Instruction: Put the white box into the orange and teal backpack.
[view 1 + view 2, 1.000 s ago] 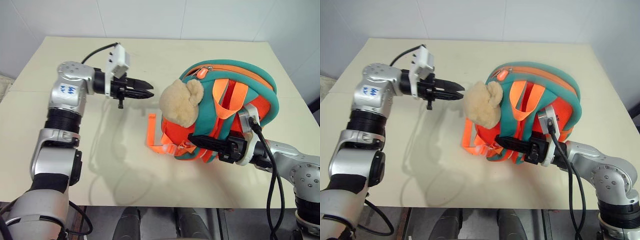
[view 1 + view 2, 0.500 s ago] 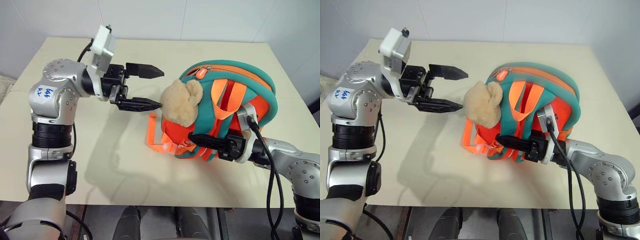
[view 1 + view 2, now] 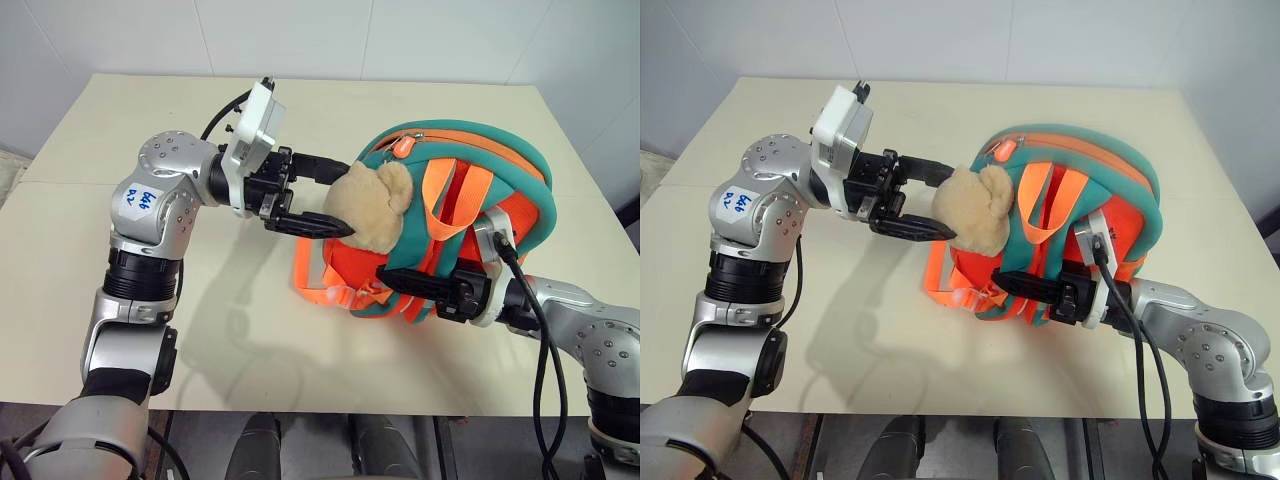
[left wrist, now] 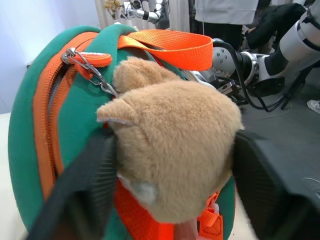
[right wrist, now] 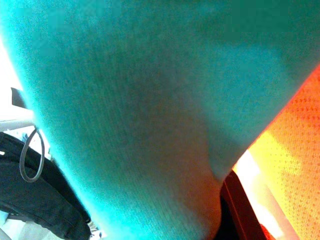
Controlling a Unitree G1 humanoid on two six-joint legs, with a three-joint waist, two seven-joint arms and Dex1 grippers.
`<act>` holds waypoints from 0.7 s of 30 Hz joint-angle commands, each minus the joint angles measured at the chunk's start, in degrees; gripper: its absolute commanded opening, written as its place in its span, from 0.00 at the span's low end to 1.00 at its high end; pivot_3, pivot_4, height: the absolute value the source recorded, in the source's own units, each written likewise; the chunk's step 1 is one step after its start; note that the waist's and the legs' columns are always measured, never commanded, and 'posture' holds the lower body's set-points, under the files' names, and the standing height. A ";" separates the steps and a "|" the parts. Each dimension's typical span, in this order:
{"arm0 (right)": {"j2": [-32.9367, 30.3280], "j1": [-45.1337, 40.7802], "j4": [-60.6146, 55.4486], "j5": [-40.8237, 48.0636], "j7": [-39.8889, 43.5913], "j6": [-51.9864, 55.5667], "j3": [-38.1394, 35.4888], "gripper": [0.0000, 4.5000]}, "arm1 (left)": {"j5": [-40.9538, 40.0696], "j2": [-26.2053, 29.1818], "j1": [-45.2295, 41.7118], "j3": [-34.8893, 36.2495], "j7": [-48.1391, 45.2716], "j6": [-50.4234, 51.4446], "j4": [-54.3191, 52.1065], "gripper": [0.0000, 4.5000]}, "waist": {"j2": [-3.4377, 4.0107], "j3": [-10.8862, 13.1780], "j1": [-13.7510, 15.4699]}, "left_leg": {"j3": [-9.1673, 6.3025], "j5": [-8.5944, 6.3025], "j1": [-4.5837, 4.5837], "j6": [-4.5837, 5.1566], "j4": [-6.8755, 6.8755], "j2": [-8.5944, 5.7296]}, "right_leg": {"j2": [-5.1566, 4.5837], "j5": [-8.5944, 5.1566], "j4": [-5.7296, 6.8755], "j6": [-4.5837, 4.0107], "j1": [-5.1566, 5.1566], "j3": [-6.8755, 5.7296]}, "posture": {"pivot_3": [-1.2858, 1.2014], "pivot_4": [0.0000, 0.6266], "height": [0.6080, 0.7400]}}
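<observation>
The orange and teal backpack (image 3: 480,160) lies on the cream table (image 3: 150,100), its tan plush toy (image 3: 375,205) facing my left arm. My left gripper (image 3: 345,197) points sideways at the toy. One black finger (image 4: 85,190) stands at each flank of the toy, but the gripper is not yet shut on it. My right gripper (image 3: 395,282) lies level against the backpack's near underside, shut on a teal strap (image 5: 150,100). The white box is out of view.
Loose orange webbing (image 3: 312,280) trails from the backpack onto the table, below the left gripper. The zipper pull (image 3: 403,146) sits at the top of the backpack, just behind the toy. The table's front edge runs close under both arms.
My left gripper opened wide, swung right towards the backpack and moved in around the plush toy. The right gripper and the backpack have stayed put.
</observation>
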 commanded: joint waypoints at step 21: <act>-0.20 0.49 -2.69 1.98 -0.89 -0.81 -2.35 0.02 | 15.23 8.60 -6.23 -6.01 -9.91 -16.63 38.16 0.08 | 0.01 0.00 -0.20 | -0.02 -0.01 -0.02 0.01 -0.08 0.00 | 0.02 0.01 -0.08 -0.01 -0.01 -0.02 | 0.52 0.24 1.00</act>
